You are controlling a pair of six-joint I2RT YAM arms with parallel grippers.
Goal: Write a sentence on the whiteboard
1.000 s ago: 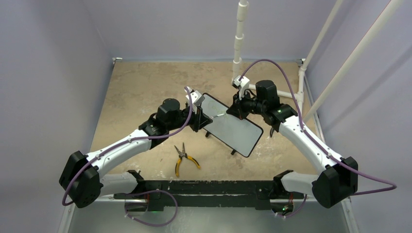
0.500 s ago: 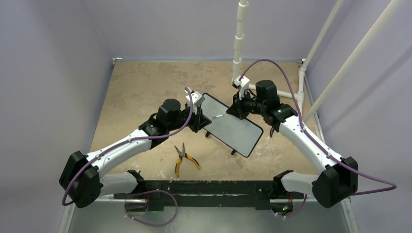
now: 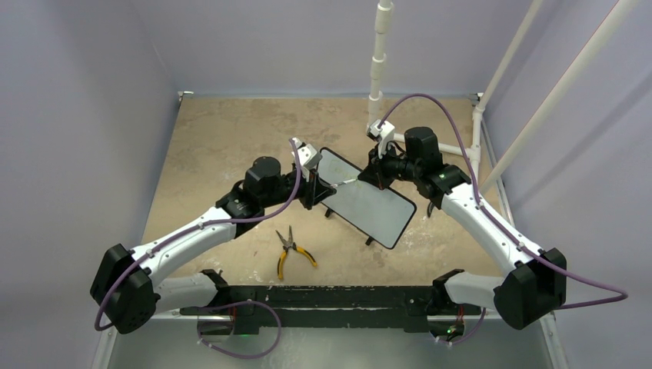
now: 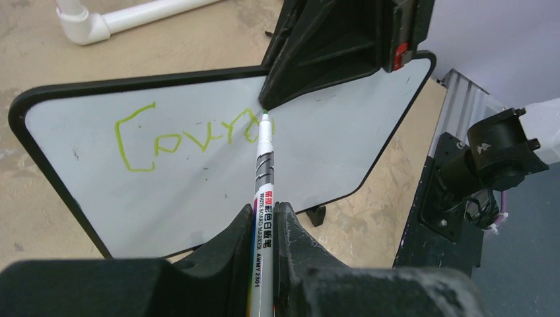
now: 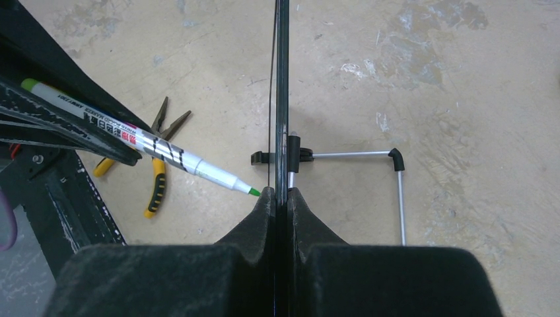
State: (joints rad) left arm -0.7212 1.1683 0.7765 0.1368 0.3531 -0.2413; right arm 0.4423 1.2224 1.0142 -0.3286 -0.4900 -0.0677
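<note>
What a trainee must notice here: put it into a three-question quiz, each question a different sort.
1. True or false: the left end effector is shut on the slim white marker with a green tip.
2. The right end effector grips: A a sponge; B the edge of the small white black-framed whiteboard; C nothing.
3. Fill in: the handwritten scrawl on the board is ___ in colour.
Key: 1 true; 2 B; 3 green.
</note>
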